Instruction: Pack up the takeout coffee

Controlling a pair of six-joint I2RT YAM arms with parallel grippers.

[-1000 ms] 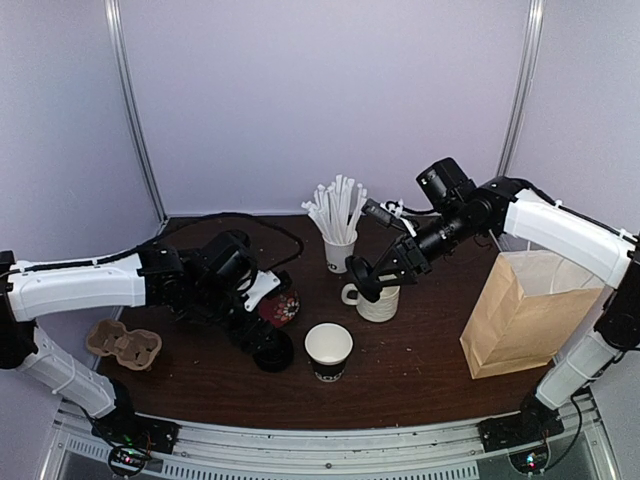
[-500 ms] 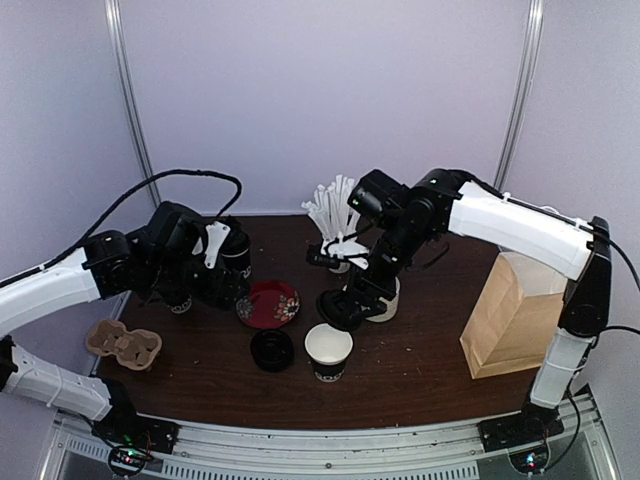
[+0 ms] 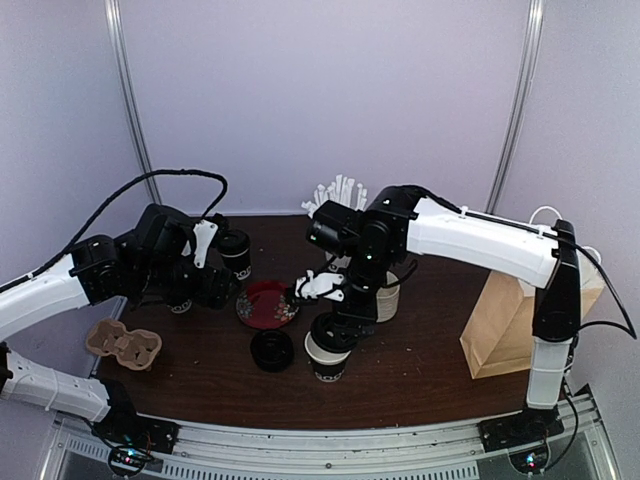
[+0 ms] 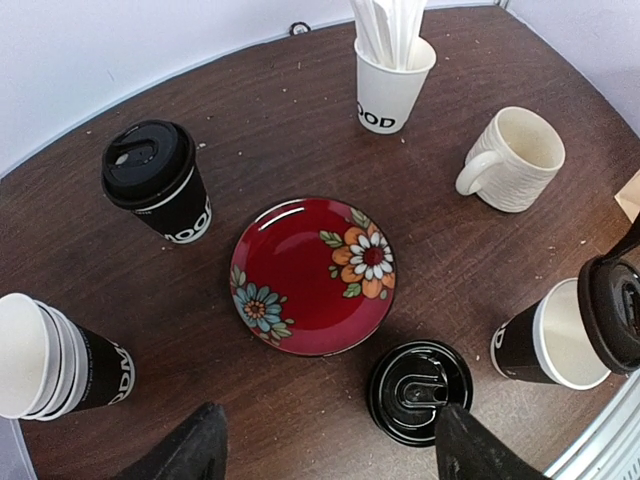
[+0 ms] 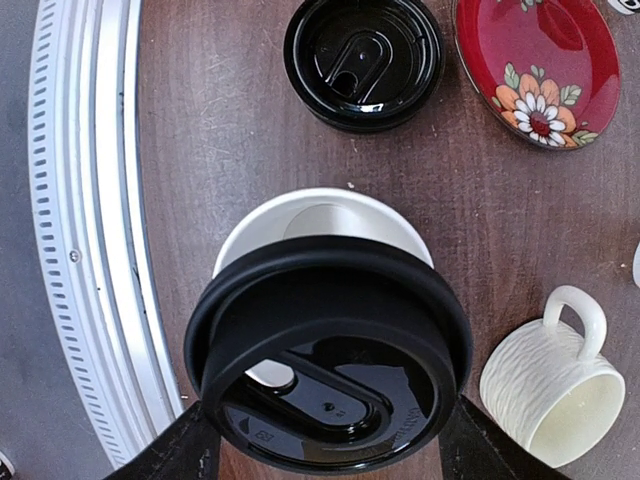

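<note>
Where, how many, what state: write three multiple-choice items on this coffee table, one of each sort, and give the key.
1. Where does the loose lid lie relative to the red plate?
A. on it
B. beside it, on the table
C. under it

2. How many cups in the left wrist view wear a seated black lid?
A. none
B. one
C. three

3. The left gripper is:
A. open and empty
B. shut on a cup
C. shut on a straw

Key:
1 B, it rests on bare wood by the plate's rim.
2 B, only the lidded cup; the right gripper holds a second lid unseated over the open cup.
3 A, nothing sits between its spread fingers.
</note>
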